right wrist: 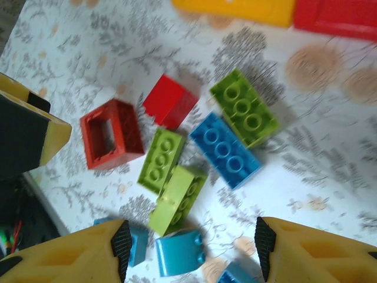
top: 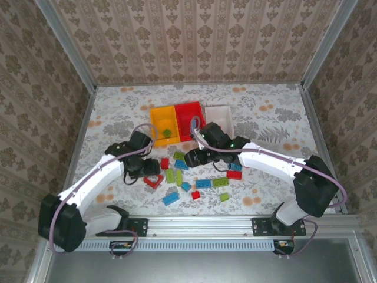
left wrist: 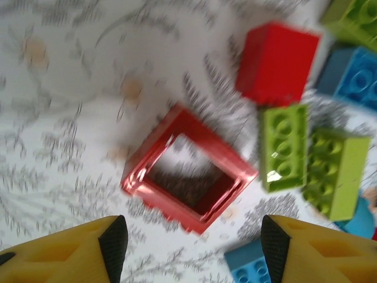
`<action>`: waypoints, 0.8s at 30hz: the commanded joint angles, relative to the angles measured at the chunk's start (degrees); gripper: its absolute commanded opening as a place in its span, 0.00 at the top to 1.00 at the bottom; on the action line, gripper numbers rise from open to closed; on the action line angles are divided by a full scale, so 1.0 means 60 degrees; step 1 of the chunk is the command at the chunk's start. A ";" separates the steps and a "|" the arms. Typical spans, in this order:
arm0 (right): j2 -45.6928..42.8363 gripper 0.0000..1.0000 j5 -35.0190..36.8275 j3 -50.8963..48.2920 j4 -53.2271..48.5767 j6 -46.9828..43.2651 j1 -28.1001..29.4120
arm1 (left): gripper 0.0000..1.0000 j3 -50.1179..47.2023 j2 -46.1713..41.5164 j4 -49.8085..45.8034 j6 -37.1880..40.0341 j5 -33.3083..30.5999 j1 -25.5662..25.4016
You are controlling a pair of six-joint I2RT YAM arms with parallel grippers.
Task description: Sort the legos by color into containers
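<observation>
Yellow-orange bin (top: 159, 118): far middle of the table (top: 112, 118), leftmost of three bins set side by side; one lime brick (top: 167, 133) lies in it
Red bin (top: 185, 115): middle of the row, just right of the yellow-orange one; its near right corner is hidden behind the right arm
White bin (top: 219, 115): right end of the row; what it holds cannot be told
Loose bricks: scattered on the flowered cloth near of the bins, between the two arms, in red, blue and lime
Red frame piece (left wrist: 188, 177): left edge of the scatter, lying flat with its opening up, apart from the other bricks
Red brick (left wrist: 275, 62): just far and right of the frame, beside two lime bricks (left wrist: 284, 147) that lie side by side
Long blue brick (right wrist: 225, 150): hollow underside up, touching a long lime brick (right wrist: 244, 115) on its far side
Nearest pieces: a blue brick (top: 171, 198), a small red brick (top: 196, 195) and a lime piece (top: 224, 197) lie closest to the arm bases
Left gripper (left wrist: 191, 244): over the frame piece, yellow fingers (left wrist: 115, 242) spread apart with nothing clamped; the frame sits just beyond the tips
Right gripper (right wrist: 191, 247): over the middle of the scatter, fingers (right wrist: 265, 247) spread wide, gripping nothing; a teal-blue brick (right wrist: 179, 253) lies on the cloth under the gap, clear of both pads
</observation>
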 commanded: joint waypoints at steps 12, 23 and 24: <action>0.1737 0.41 -0.1024 0.2284 -0.0816 -0.1633 0.1008 | 0.42 -0.0526 -0.1742 -0.1442 -0.3079 -0.0707 0.0315; 0.5555 0.58 -0.0570 0.6166 -0.2924 -0.1854 0.2160 | 0.44 -0.0406 -0.5984 -0.3113 -0.4934 -0.1991 0.0439; 0.5764 0.58 -0.0472 0.6390 -0.3071 -0.1821 0.2205 | 0.44 -0.0375 -0.6178 -0.3200 -0.4935 -0.2062 0.0445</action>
